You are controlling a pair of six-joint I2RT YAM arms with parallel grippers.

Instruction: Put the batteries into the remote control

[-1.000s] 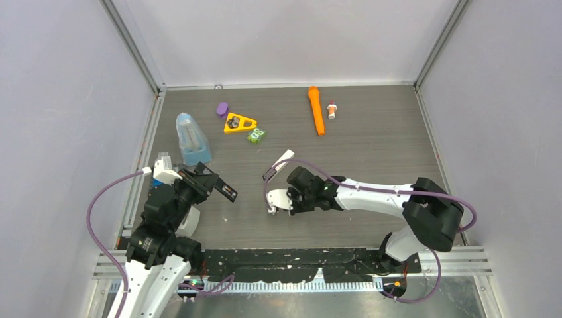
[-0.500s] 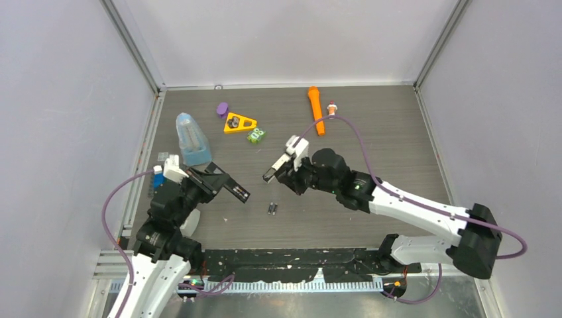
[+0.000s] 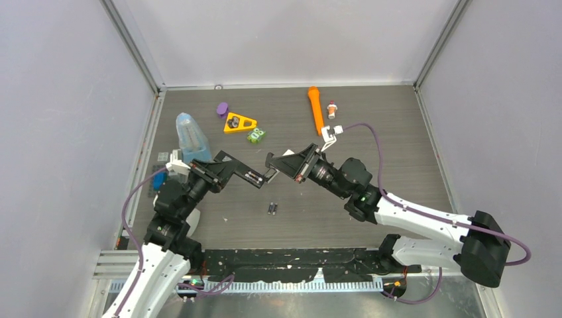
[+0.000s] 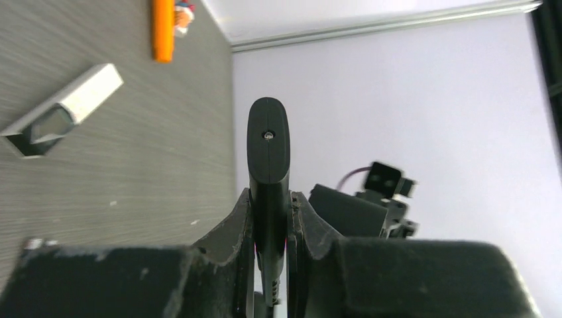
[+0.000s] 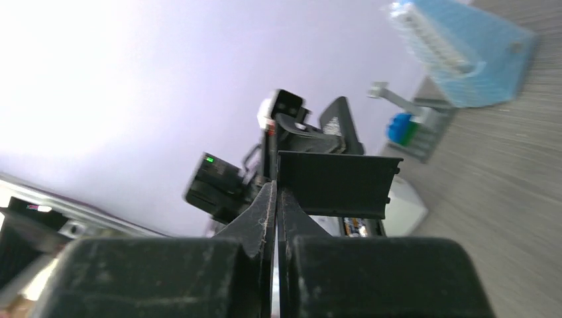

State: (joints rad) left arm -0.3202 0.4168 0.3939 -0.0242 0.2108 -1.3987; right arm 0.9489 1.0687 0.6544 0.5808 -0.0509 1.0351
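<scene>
The left arm (image 3: 156,275) and right arm (image 3: 424,218) wear white shells over black joints. A purple cable (image 3: 127,211) loops along each. The left claw (image 4: 270,199) and right claw (image 5: 276,195) are scuffed matte black. A green light (image 3: 366,197) dots the right arm.

A dark wood-grain table (image 3: 397,146) sits enclosed by plain pale lilac walls (image 3: 59,99).

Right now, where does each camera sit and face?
Top external: above and behind the bases, looking down on the table; left arm and right arm show.
Left wrist: looks past the left gripper, shut on a dark bar, over the table to the far wall.
Right wrist: looks past the shut right gripper at the left arm and blue bag.
Shared: top and left wrist both show the orange flashlight.
</scene>
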